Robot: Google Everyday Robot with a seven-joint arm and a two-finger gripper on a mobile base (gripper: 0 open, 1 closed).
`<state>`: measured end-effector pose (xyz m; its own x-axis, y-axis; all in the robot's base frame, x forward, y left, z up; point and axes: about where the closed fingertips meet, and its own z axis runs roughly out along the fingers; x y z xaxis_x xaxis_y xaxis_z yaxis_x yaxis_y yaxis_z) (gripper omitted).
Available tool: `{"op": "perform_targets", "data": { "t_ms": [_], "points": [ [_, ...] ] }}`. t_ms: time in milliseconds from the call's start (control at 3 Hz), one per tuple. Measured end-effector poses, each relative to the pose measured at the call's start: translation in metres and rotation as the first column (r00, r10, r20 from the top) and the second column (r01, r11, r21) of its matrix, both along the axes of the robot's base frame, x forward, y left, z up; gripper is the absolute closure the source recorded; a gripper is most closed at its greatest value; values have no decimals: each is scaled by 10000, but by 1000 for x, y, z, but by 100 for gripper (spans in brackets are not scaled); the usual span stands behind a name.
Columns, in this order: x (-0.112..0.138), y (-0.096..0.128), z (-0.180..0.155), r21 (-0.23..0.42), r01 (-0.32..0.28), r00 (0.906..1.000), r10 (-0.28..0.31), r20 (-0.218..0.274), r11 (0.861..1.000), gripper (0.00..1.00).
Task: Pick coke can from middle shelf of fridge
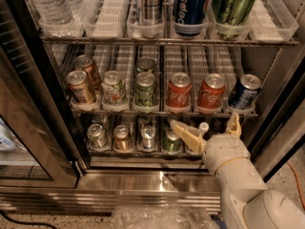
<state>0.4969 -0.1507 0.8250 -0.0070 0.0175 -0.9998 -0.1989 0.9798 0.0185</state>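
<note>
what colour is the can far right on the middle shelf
The can is dark blue, camera view; gripper below that shelf.

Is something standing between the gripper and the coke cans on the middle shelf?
No can does. The left coke can and right coke can stand frontmost on the middle shelf. The open gripper is lower, before the bottom rack; only the shelf's front rail lies between.

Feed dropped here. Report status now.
Gripper open, below middle shelf front, in fridge doorway. Coke can just above it, upright, ungripped. Nothing blocking it.
</note>
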Motion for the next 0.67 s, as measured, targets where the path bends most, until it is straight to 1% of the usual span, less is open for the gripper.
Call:
{"op": "perform_targets", "data": {
  "t_ms": [333,667],
  "points": [
    [-5,-7,1,21,711,9970,-711,307,9975,0],
    [-4,-11,1,-55,915,9952,-912,344,9958,0]
  ]
}}
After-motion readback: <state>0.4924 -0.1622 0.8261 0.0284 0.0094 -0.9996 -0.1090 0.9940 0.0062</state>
